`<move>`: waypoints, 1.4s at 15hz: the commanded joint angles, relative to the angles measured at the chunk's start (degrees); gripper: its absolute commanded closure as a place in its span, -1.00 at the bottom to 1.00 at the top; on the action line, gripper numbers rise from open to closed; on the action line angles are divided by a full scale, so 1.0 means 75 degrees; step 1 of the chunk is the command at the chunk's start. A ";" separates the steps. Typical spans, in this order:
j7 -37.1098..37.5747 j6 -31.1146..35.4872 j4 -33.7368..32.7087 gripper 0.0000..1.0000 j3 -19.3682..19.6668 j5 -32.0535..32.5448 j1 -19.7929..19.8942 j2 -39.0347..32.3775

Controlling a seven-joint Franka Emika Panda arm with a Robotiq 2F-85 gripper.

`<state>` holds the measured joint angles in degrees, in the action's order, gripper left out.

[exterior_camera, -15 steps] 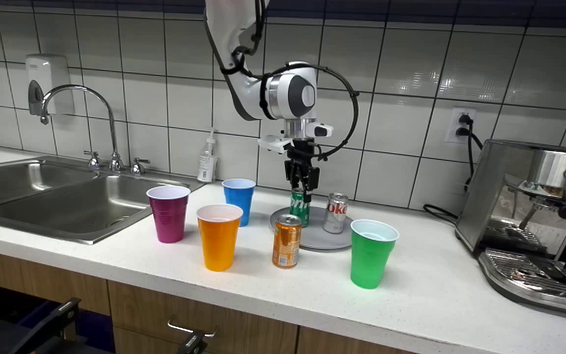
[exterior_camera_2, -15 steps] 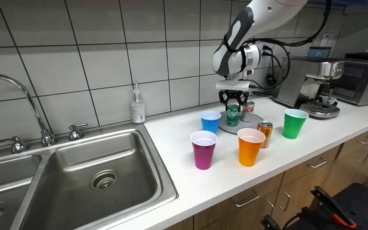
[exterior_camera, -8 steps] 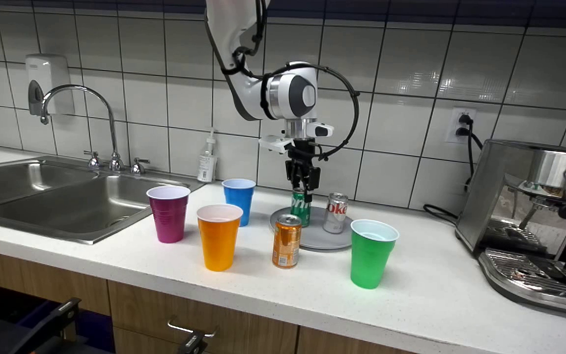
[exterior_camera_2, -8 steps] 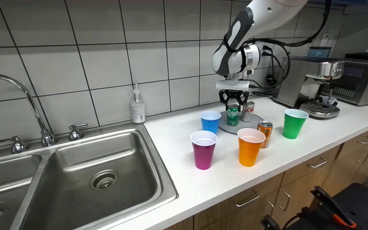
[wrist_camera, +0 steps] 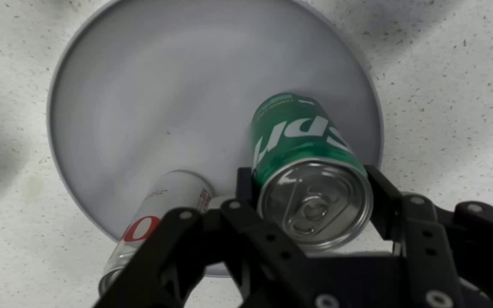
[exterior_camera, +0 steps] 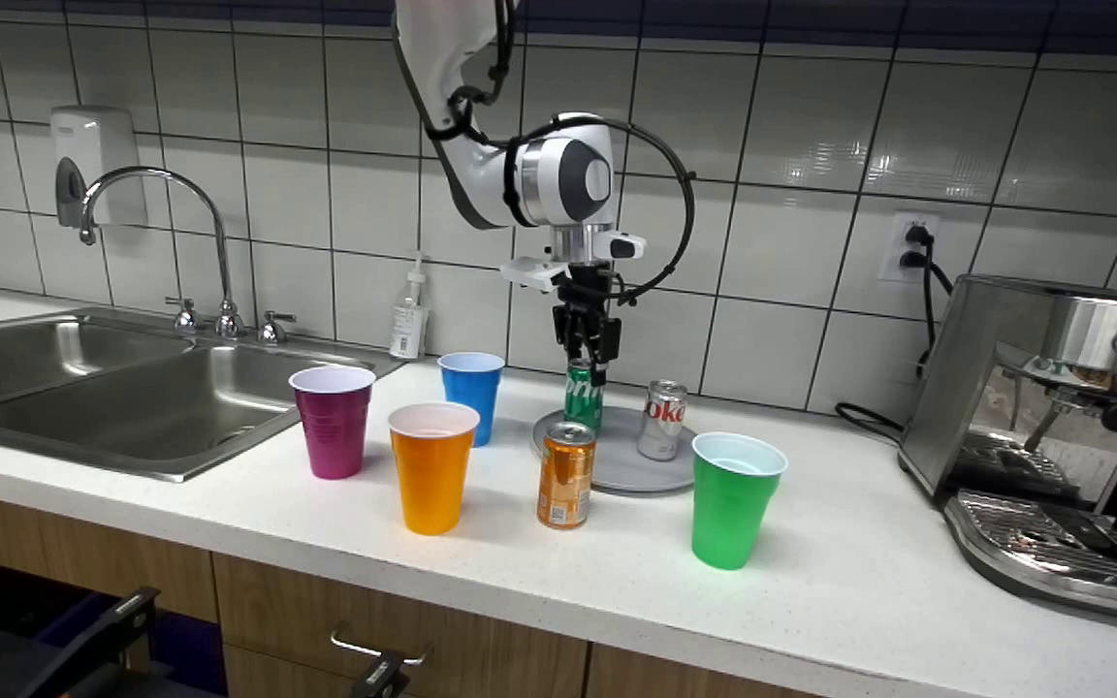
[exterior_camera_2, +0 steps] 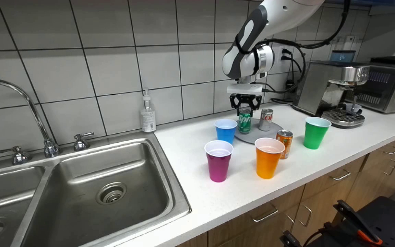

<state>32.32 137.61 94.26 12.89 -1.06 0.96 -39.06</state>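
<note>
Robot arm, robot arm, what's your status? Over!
Gripper shut on green Sprite can. Can upright. Possible obstacle: silver Coke can, standing close by on the gray plate.

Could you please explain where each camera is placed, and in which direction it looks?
An exterior view: in front of the counter, facing the wall; arm and gripper show.
An exterior view: near the sink, looking along the counter toward the coffee machine; arm and gripper show.
Wrist view: on the wrist, looking down at the green can and plate; gripper fingers show.
Both exterior views share arm, gripper, sink, coffee machine and green can.
</note>
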 commanded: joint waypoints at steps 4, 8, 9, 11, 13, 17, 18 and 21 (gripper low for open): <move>0.0112 -0.0444 -0.0451 0.23 -0.0074 0.0052 -0.0352 0.0034; 0.0141 -0.0540 -0.0721 0.23 -0.0146 0.0059 -0.0567 -0.0063; 0.0143 -0.0571 -0.0772 0.23 -0.0162 0.0058 -0.0613 -0.0090; 0.0176 -0.0608 -0.0882 0.23 -0.0185 0.0080 -0.0711 -0.0171; 0.0209 -0.0689 -0.1039 0.23 -0.0214 0.0086 -0.0784 -0.0303; 0.0231 -0.0860 -0.1378 0.23 -0.0282 0.0032 -0.0839 -0.0605; 0.0251 -0.0851 -0.1441 0.23 -0.0291 0.0029 -0.0848 -0.0675; 0.0244 -0.0876 -0.1630 0.23 -0.0304 0.0027 -0.0862 -0.0862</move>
<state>32.79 133.94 86.08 11.02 -1.06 -5.77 -43.78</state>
